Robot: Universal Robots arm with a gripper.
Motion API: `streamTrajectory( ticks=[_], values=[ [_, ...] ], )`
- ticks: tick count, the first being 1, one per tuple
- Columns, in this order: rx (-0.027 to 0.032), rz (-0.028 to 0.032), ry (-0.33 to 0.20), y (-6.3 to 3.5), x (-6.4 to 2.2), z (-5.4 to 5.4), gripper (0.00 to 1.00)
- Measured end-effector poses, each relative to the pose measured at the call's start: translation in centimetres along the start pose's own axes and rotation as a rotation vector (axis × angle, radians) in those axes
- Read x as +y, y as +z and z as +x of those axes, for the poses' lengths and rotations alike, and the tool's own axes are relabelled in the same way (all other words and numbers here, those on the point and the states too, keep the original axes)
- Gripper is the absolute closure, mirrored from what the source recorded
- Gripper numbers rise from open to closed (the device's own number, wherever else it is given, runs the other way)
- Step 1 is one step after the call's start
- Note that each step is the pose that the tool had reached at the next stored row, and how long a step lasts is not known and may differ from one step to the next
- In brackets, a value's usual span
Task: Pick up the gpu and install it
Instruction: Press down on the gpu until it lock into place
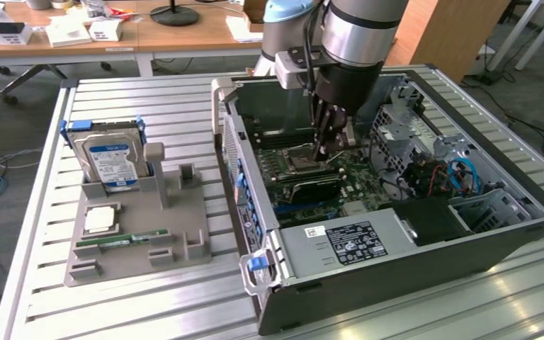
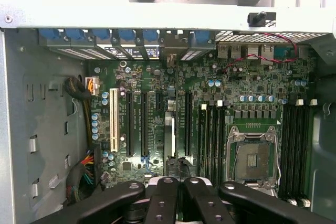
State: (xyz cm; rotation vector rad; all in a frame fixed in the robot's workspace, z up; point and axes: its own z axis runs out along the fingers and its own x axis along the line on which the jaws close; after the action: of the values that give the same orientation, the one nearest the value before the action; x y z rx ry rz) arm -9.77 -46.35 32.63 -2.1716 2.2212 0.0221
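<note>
Tool hangs inside the open case; it's shut and holds nothing; gpu on motherboard just beneath.

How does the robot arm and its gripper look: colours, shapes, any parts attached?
The arm is a thick silver-grey cylinder with a black band and a pale blue joint cap behind it. A small grey box sits on its wrist. The gripper is black, with slim linked fingers showing round pivot bolts.
</note>
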Motion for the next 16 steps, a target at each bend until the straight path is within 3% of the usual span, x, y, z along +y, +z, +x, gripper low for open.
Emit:
streamTrajectory(
  ticks=[6,8,11,12,16],
  values=[
    [0.0000,-0.0004,0.000,0.00,-0.02,0.00,0.89],
    [0.0000,-0.0066,0.002,0.02,-0.06,0.00,0.89],
    [0.0007,-0.0276,0.005,0.03,-0.09,0.00,0.89],
    [0.0009,-0.0314,0.006,0.03,-0.09,0.00,0.89],
    [0.0008,-0.0315,0.007,0.03,-0.02,-0.01,0.89]
  ],
)
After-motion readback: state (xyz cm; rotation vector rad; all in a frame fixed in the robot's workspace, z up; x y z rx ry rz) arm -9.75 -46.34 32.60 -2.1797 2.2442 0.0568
